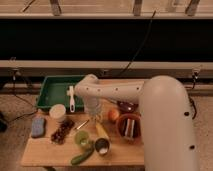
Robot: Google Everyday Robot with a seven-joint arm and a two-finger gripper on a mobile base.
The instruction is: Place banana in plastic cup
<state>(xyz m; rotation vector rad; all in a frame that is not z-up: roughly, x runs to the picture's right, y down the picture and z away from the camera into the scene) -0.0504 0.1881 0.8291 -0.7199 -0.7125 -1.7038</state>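
Room: dark wall with pale rails behind; a wooden table (45, 150) stands on a speckled floor.
Cup (82, 138): light green, translucent, upright, wide mouth; near the table's front.
Around the cup: metal cup (102, 146) just right of it; cucumber (81, 157) just in front; dark red cluster (62, 130) to the left; blue sponge (38, 126) farther left; white tub (57, 111) behind-left; green tray (52, 87) well behind; orange (113, 115) and brown bowl (129, 127) to the right.
Banana (101, 131): small, yellow, slightly curved; just right of the cup, between it and the bowl.
Gripper (94, 114): behind the cup, at the banana's far end; fingers closed; whether they pinch the banana cannot be told.
In the way: white arm (160, 115) covers the table's right side.
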